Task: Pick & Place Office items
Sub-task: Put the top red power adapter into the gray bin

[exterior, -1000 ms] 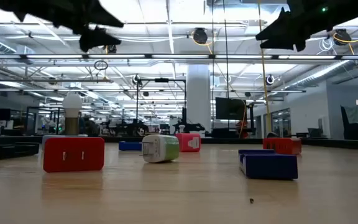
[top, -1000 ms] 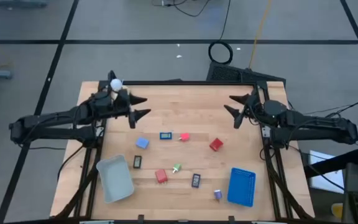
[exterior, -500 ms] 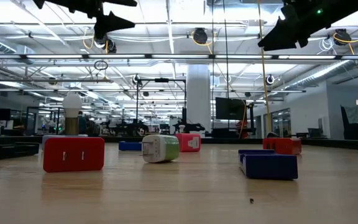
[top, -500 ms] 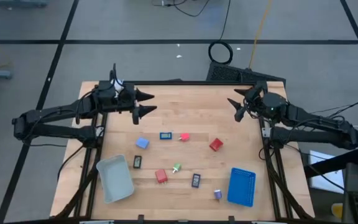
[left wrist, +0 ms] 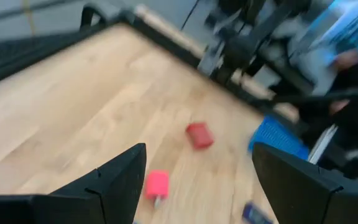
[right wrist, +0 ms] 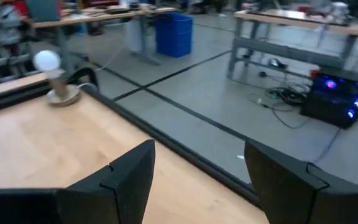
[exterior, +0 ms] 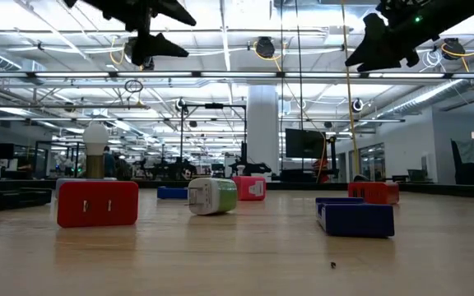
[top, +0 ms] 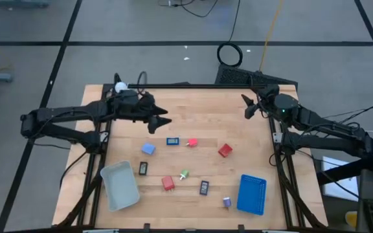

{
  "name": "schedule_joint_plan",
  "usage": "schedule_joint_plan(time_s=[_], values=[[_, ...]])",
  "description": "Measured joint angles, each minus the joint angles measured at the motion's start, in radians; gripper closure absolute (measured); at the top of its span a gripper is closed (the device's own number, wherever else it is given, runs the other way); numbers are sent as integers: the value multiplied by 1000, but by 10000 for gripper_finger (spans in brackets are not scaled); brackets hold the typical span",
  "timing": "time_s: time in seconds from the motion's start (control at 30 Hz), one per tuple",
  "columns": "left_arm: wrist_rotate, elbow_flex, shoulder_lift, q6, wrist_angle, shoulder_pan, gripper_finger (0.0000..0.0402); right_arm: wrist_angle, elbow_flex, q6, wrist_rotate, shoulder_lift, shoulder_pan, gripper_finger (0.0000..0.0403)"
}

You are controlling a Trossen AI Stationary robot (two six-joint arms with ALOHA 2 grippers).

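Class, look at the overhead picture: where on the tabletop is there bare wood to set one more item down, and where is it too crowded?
Free: the far strip of the table, between the left gripper and right gripper, both open and aloft. Also free: between the red block and the right edge. Crowded: the middle and near part, from the grey tray to the blue tray.

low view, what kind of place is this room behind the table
Probably a big open lab or workshop: exposed ceiling rails with strip lights, a dark monitor, and, in the right wrist view, workbenches and floor cables.
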State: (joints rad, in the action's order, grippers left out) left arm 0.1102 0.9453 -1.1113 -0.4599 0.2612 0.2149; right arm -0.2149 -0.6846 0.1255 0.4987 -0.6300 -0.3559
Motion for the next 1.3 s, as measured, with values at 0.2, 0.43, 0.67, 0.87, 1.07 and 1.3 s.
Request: schedule_joint_plan(time_s=[0.2, 0.43, 0.67, 0.87, 1.07, 1.3], values=[[-32, 342, -176, 55, 317, -41, 108, 0, 0, 53, 3, 0, -23, 163], [-115, 712, -415, -57, 655, -79, 108, 0, 0, 19, 3, 0, -28, 163], [-96, 984, -635, -167, 712, -141, 108, 0, 0, 16, 3, 1, -45, 163], [-101, 1158, -782, -147, 709, -191, 108, -8, 0, 48, -166, 14, -47, 163], [-148, 1207, -818, -149, 613, -206, 108, -92, -1, 64, -534, 1, -32, 163], [-150, 1207, -818, -199, 550, -209, 108, -161, -1, -15, -691, -67, 23, 163]])
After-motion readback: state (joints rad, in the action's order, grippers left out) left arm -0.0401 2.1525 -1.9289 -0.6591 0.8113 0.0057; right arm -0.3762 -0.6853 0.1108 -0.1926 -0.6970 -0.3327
